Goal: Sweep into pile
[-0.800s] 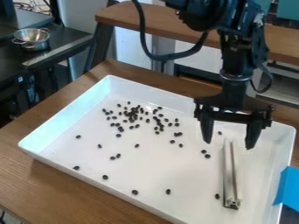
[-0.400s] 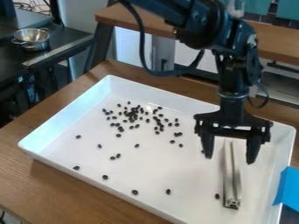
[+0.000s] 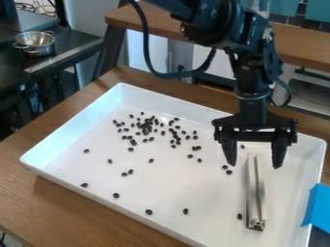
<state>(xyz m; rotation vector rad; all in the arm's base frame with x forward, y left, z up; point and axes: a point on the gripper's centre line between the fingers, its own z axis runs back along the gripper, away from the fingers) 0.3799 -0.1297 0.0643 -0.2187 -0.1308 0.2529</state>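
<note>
At the end of the downturned gripper (image 3: pixel 254 165), holds fingers (image 3: pixel 227 150) spread and released near the far end of the aluminum extrusion bar (image 3: pixel 256 193), lying in the white tray (image 3: pixel 77 126) with black beans (image 3: pixel 147 129) loosely clustered toward the far side and scattered nearer, on a wooden table (image 3: pixel 38 202).

Glossy white tray (image 3: pixel 71 178), probably plastic; wood table (image 3: pixel 22 193).

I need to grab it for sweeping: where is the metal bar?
In the camera view, the metal bar lies toward the white tray's right side, just below the open gripper.
</note>
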